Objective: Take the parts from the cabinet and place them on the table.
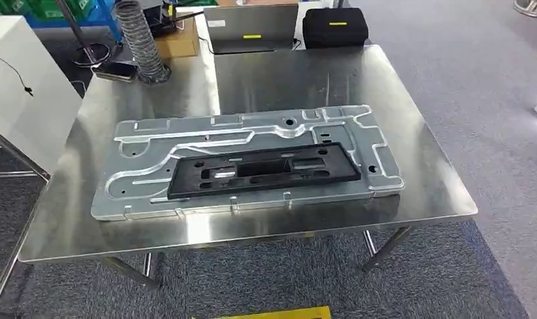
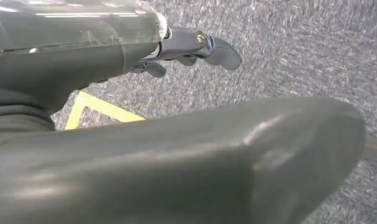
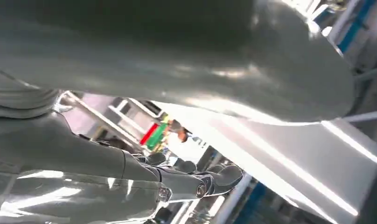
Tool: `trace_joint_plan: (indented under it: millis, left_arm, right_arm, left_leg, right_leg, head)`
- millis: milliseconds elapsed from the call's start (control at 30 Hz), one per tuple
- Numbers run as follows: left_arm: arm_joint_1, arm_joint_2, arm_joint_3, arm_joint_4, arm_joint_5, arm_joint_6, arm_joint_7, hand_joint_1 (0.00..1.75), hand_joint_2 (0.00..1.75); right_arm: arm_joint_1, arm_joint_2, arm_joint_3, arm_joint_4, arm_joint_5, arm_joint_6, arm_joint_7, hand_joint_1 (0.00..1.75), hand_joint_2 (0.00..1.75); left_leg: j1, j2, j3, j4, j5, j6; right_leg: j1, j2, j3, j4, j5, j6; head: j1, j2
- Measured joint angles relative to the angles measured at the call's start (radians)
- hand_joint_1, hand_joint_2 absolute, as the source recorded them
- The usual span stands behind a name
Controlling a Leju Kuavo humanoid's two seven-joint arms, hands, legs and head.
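Observation:
On the steel table (image 1: pixel 412 133) lies a large silver machined plate (image 1: pixel 153 143), long side across the table. A flat black plastic part (image 1: pixel 262 169) rests on top of the plate, toward its near edge. My left hand (image 2: pixel 186 149) hangs over grey carpet; its thick thumb fills the foreground and its dark fingers (image 2: pixel 196 46) stretch out with nothing in them. My right hand (image 3: pixel 177 60) is also empty, its fingers (image 3: pixel 200 182) held apart from the thumb beside a bright metal surface.
At the table's far edge stand a laptop (image 1: pixel 252 26) and a black case (image 1: pixel 334 26). A ribbed hose (image 1: pixel 141 40) and a cardboard box (image 1: pixel 179 43) sit at the far left corner. A white cabinet (image 1: pixel 20 86) stands left. Yellow floor tape (image 2: pixel 98 107) marks the carpet.

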Motion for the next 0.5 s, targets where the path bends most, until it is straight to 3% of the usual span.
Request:
trace_joint_plan:
  millis: [33,67,100,167,200,233,333,367,400,433,500]
  left_arm:
    - [0.001,0.000,0.000,0.000,0.000,0.000,0.003,0.00,0.00]
    - [0.001,-0.001,0.000,0.000,0.000,0.000,0.008,0.00,0.00]
    - [0.002,-0.002,0.000,0.000,0.000,-0.001,0.013,0.00,0.00]
    - [0.000,-0.003,0.000,0.000,0.000,-0.001,0.018,0.00,0.00]
    - [-0.003,-0.003,0.000,0.000,-0.001,-0.001,0.019,0.00,0.00]
    - [-0.004,-0.005,0.000,0.000,-0.003,-0.002,0.024,0.00,0.00]
    - [-0.002,-0.013,0.000,0.000,-0.007,-0.002,0.040,0.00,0.00]
    - [-0.002,-0.019,0.000,0.000,-0.010,-0.003,0.044,0.00,0.00]
    - [-0.006,-0.025,0.000,0.000,-0.016,-0.005,0.048,0.00,0.00]
    - [-0.006,-0.028,-0.001,0.000,-0.018,-0.007,0.051,0.00,0.00]
    - [-0.003,-0.036,-0.002,0.000,-0.026,-0.007,0.061,0.00,0.00]
  right_arm:
    - [-0.001,0.004,-0.007,0.013,0.016,0.012,0.000,0.00,0.00]
    - [-0.004,0.007,-0.014,0.032,0.037,0.029,0.000,0.00,0.00]
    - [-0.007,0.011,-0.024,0.060,0.063,0.050,0.000,0.00,0.00]
    - [-0.011,0.017,-0.034,0.126,0.112,0.073,0.000,0.00,0.00]
    - [-0.014,0.018,-0.035,0.160,0.135,0.078,0.000,0.00,0.00]
    - [-0.021,0.018,-0.038,0.206,0.165,0.081,0.000,0.00,0.00]
    - [-0.054,0.006,-0.053,0.415,0.289,0.076,0.002,0.00,0.00]
    - [-0.059,0.000,-0.061,0.502,0.333,0.066,0.006,0.00,0.00]
    - [-0.066,-0.005,-0.066,0.599,0.379,0.042,0.017,0.00,0.00]
    - [-0.078,-0.018,-0.071,0.688,0.413,0.021,0.033,0.00,0.00]
    - [-0.099,-0.029,-0.077,0.864,0.482,-0.024,0.081,0.00,0.00]
  left_leg:
    - [0.000,0.000,-0.014,0.055,-0.022,-0.003]
    - [0.001,0.000,-0.005,0.060,-0.017,-0.004]
    - [0.002,0.000,0.025,0.020,0.005,-0.004]
    - [0.002,0.000,0.148,-0.175,0.078,0.000]
    - [0.002,-0.001,0.195,-0.259,0.080,0.005]
    - [-0.006,-0.003,0.186,-0.259,0.089,0.012]
    - [-0.008,-0.003,0.180,-0.255,0.104,0.029]
    - [0.000,-0.002,0.172,-0.265,0.121,0.037]
    - [0.002,0.003,0.165,-0.266,0.131,0.043]
    - [0.003,0.002,0.151,-0.267,0.140,0.050]
    - [0.001,0.004,0.128,-0.265,0.157,0.051]
  right_leg:
    - [0.000,0.000,-0.009,0.003,0.005,0.000]
    - [0.000,0.000,-0.017,0.006,0.010,0.001]
    - [0.000,0.001,-0.024,0.008,0.014,0.003]
    - [-0.001,0.003,-0.039,0.018,0.022,0.010]
    - [-0.001,0.003,-0.044,0.026,0.026,0.015]
    - [0.005,0.003,-0.047,0.028,0.030,0.021]
    - [0.003,0.005,-0.045,0.016,0.052,0.040]
    - [0.004,0.007,-0.047,0.015,0.058,0.047]
    - [-0.001,0.008,-0.055,0.029,0.026,0.054]
    - [-0.003,0.009,-0.071,0.074,-0.033,0.059]
    - [-0.009,0.008,-0.112,0.216,-0.141,0.069]
  head:
    - [0.000,0.000]
    - [0.000,0.000]
    - [0.000,0.000]
    - [0.000,0.000]
    - [0.000,0.000]
    - [0.000,0.000]
    - [0.000,0.000]
    - [0.000,0.000]
    - [0.000,0.000]
    - [0.000,0.000]
    - [0.000,0.000]
